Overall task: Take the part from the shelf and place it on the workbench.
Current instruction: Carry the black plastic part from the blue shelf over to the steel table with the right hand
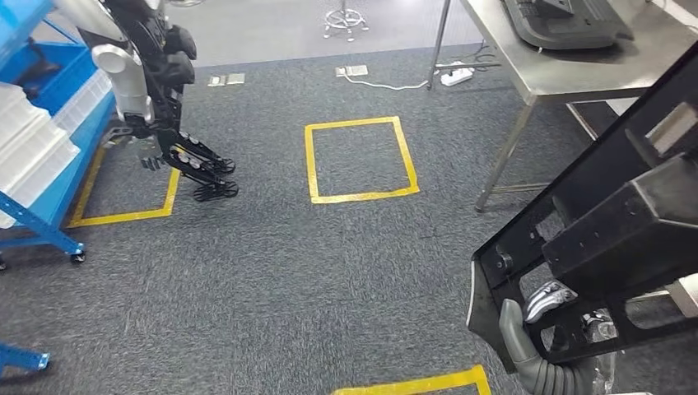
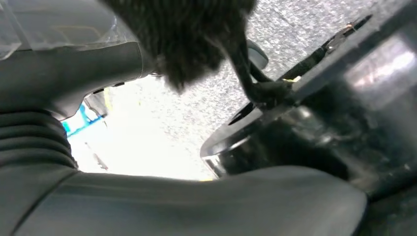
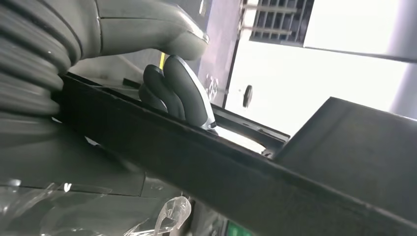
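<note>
The part (image 1: 625,222) is a big black frame with cut-outs and a boxy block. It is tilted and held off the floor at the lower right. My right hand (image 1: 531,337) grips its lower edge from below. In the right wrist view its fingers (image 3: 182,91) curl over the part's (image 3: 221,167) rim. My left hand (image 1: 193,169) hangs free out of the head view, with its fingers apart and nothing in them. Its grey thumb (image 2: 147,196) lies across the left wrist view. The steel workbench (image 1: 568,70) stands at the upper right.
White bins (image 1: 33,156) sit on the shelf. A dark grey moulded piece (image 1: 568,20) lies on the workbench. Yellow tape squares (image 1: 360,159) mark the grey carpet. A white power strip (image 1: 455,76) and its cable lie near the bench leg (image 1: 502,156).
</note>
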Available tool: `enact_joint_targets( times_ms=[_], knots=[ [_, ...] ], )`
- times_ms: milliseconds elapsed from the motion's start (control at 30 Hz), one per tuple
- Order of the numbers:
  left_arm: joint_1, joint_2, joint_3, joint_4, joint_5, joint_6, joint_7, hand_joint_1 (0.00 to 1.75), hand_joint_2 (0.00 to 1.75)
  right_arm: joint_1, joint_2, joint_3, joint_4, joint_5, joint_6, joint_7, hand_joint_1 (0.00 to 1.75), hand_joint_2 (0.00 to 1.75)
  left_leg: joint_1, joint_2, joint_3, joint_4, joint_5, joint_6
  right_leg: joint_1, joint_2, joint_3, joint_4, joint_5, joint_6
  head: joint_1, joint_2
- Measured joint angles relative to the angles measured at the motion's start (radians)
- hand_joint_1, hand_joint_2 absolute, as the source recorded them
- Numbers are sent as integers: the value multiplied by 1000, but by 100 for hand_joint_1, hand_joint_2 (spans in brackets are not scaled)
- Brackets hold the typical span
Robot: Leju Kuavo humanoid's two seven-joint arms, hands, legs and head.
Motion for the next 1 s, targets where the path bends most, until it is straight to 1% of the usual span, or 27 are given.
enact_joint_targets(
  times_ms=[33, 67, 100, 133, 167, 200, 233, 267, 300, 333, 400, 433, 467, 500, 567, 600, 633, 667, 700, 767, 800, 833, 867, 900, 933, 967, 1000],
  knots=[
    [2, 0, 0, 0, 0, 0, 0, 0, 175, -2, 0, 2, 1, 0, -5, -1, 175, 175, -1, 13, 4, -14, -6, 2, 3, -26, -40, 83, -41, 0, 1, 0],
    [5, 0, 0, 0, 0, 0, -1, 0, 175, -2, 0, 5, 2, -2, -11, -4, 175, 175, -1, 26, 3, -17, -7, 4, 4, -38, -82, 171, -76, 1, 1, 0],
    [6, 0, 0, 0, 0, 0, -3, 0, 175, -2, 0, 9, 5, -7, -19, -12, 175, 175, -1, 37, 2, -17, -7, 4, 3, -42, -111, 236, -95, 3, 1, 0],
    [7, 1, 0, 0, 1, 0, -4, 0, 175, -1, 0, 13, 9, -16, -27, -24, 175, 175, 0, 48, 2, -16, -8, 3, 3, -45, -121, 262, -94, 5, 2, 0],
    [8, 2, 0, 0, 1, 0, -4, 0, 175, -1, 0, 15, 13, -26, -35, -41, 175, 175, 1, 59, 3, -16, -9, 2, 3, -49, -107, 237, -71, 6, 2, 0],
    [9, 3, 0, 0, 1, 0, -6, 0, 175, 0, 0, 16, 17, -36, -40, -57, 175, 175, 2, 68, 5, -15, -11, -1, 3, -58, -71, 167, -35, 8, 2, 0],
    [10, 5, 0, 0, 2, 0, -8, 0, 175, 0, 0, 17, 20, -43, -44, -73, 175, 175, 3, 77, 7, -13, -13, -5, 3, -82, -21, 75, 4, 9, 2, 0],
    [11, 7, 0, 0, 2, 0, -10, 0, 175, -1, 1, 18, 23, -49, -45, -87, 175, 175, 2, 84, 8, -9, -17, -10, 5, -104, 25, -10, 34, 9, 2, 0],
    [13, 9, 0, 0, 2, 0, -12, 0, 175, -2, 1, 19, 26, -54, -46, -98, 175, 175, 0, 91, 9, -3, -20, -16, 7, -122, 55, -69, 53, 5, 2, 0],
    [14, 12, 0, 0, 2, 0, -14, 0, 175, -3, 2, 20, 28, -59, -47, -108, 175, 175, -2, 98, 8, 2, -21, -20, 9, -130, 69, -98, 60, 0, 1, 0],
    [16, 15, 1, 0, 3, 0, -20, 0, 175, -3, 5, 22, 35, -69, -50, -126, 175, 175, 0, 111, 6, 10, -21, -26, 11, -110, 67, -106, 64, -13, 1, 0],
    [16, 17, 2, 0, 4, 0, -24, 0, 175, -3, 6, 23, 38, -74, -50, -133, 175, 175, 3, 106, 0, 21, -30, -29, 10, -98, 67, -109, 67, -18, 1, 0],
    [15, 19, 2, 0, 4, -1, -28, 0, 175, -2, 7, 24, 40, -79, -51, -139, 175, 175, 6, 92, -14, 51, -50, -34, 9, -88, 69, -113, 71, -25, 0, 0],
    [14, 21, 4, 0, 5, -1, -32, 0, 175, -3, 8, 24, 43, -83, -52, -144, 175, 175, 9, 75, -39, 107, -84, -39, 7, -79, 71, -119, 74, -31, 0, 0],
    [10, 21, 7, 0, 6, -7, -41, 0, 175, -4, 10, 25, 48, -91, -52, -151, 175, 175, 13, 48, -116, 281, -166, -47, 6, -60, 73, -124, 78, -37, 0, 0],
    [8, 22, 11, 0, 6, -18, -44, 0, 175, -4, 11, 25, 51, -94, -52, -154, 175, 175, 13, 44, -150, 358, -191, -50, 6, -49, 73, -124, 79, -38, 0, 0],
    [6, 23, 14, 0, 7, -32, -46, 0, 175, -3, 12, 26, 55, -98, -52, -156, 175, 175, 14, 42, -169, 399, -197, -51, 6, -37, 75, -124, 79, -38, 0, 0],
    [4, 24, 18, 0, 7, -45, -47, 0, 175, -3, 13, 26, 58, -101, -52, -158, 175, 175, 14, 39, -167, 395, -180, -50, 6, -24, 77, -124, 79, -38, 0, 0],
    [3, 25, 21, 0, 8, -53, -46, 0, 175, -2, 14, 26, 60, -104, -52, -159, 175, 175, 15, 35, -146, 347, -146, -49, 5, -10, 79, -124, 78, -38, 0, 0],
    [2, 26, 24, 0, 10, -55, -44, 0, 175, -2, 16, 27, 64, -107, -52, -162, 175, 175, 21, -7, -79, 184, -55, -48, 2, 16, 81, -123, 77, -36, -1, 0],
    [2, 27, 25, 0, 12, -55, -41, 0, 175, -3, 16, 27, 65, -109, -52, -164, 175, 175, 25, -30, -54, 115, -22, -50, 2, 29, 77, -120, 78, -33, -1, 0],
    [1, 27, 26, 0, 16, -55, -36, 0, 175, -2, 17, 27, 67, -110, -52, -166, 175, 175, 27, -48, -39, 72, -2, -51, 1, 40, 71, -117, 79, -29, -1, 0],
    [0, 28, 28, 0, 19, -55, -31, 0, 175, 1, 17, 27, 68, -110, -52, -167, 175, 175, 27, -52, -35, 57, 5, -52, 0, 51, 65, -117, 82, -24, -1, 0],
    [0, 29, 29, 0, 22, -55, -25, 0, 175, 5, 17, 27, 68, -109, -52, -167, 175, 175, 24, -41, -34, 50, 5, -51, -2, 62, 58, -118, 86, -17, 0, 0],
    [-1, 29, 30, 0, 24, -56, -17, 0, 175, 10, 17, 27, 68, -105, -52, -165, 175, 175, 23, -27, -28, 37, 4, -48, -4, 58, 51, -114, 83, -12, 0, 0],
    [-1, 30, 31, 0, 24, -58, -9, 0, 175, 15, 17, 27, 68, -100, -52, -160, 175, 175, 22, -14, -21, 21, 4, -43, -2, 41, 38, -93, 68, -8, 1, 0],
    [-1, 30, 31, 0, 24, -61, 1, 0, 175, 19, 17, 27, 68, -95, -52, -153, 175, 175, 22, 0, -15, 3, 3, -37, 0, 16, 14, -44, 37, -5, 1, 0]
  ],
)
